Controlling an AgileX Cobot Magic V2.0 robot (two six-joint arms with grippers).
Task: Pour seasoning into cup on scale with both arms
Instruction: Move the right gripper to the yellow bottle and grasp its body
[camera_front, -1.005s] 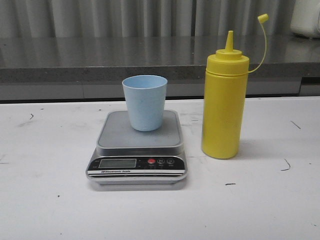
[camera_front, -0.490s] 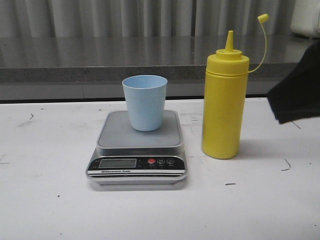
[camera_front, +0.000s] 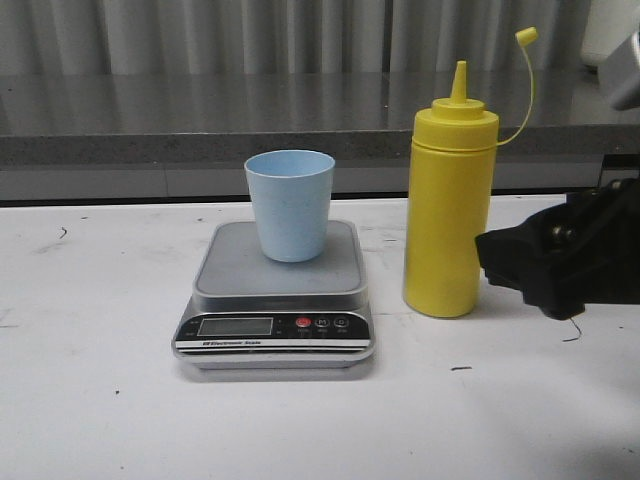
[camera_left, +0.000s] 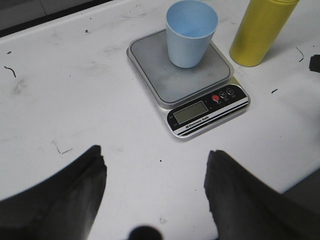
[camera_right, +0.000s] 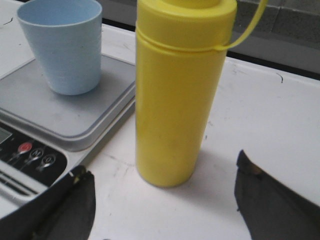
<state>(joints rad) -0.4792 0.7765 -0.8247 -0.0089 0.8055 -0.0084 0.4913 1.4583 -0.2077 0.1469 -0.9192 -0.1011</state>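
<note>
The yellow squeeze bottle (camera_front: 450, 215) stands upright on the white table right of the scale (camera_front: 275, 300), cap hanging on its tether. The pale blue cup (camera_front: 290, 205) stands upright on the scale's steel platform. My right gripper (camera_front: 500, 255) is open, low at the right, just right of the bottle and apart from it. In the right wrist view the bottle (camera_right: 177, 95) stands ahead of the open gripper (camera_right: 162, 172), the cup (camera_right: 65, 45) and scale (camera_right: 55, 120) beside it. My left gripper (camera_left: 155, 167) is open over bare table; the cup (camera_left: 190, 32), scale (camera_left: 187, 80) and bottle (camera_left: 260, 30) lie beyond.
A grey counter ledge (camera_front: 200, 115) runs along the back of the white table (camera_front: 100, 400). A white object (camera_front: 612, 35) sits at the far right on the ledge. Small dark marks dot the tabletop.
My right arm has come into the front view from the right edge and moved down and left, now close beside the bottle. The bottle, cup and scale have not moved.
</note>
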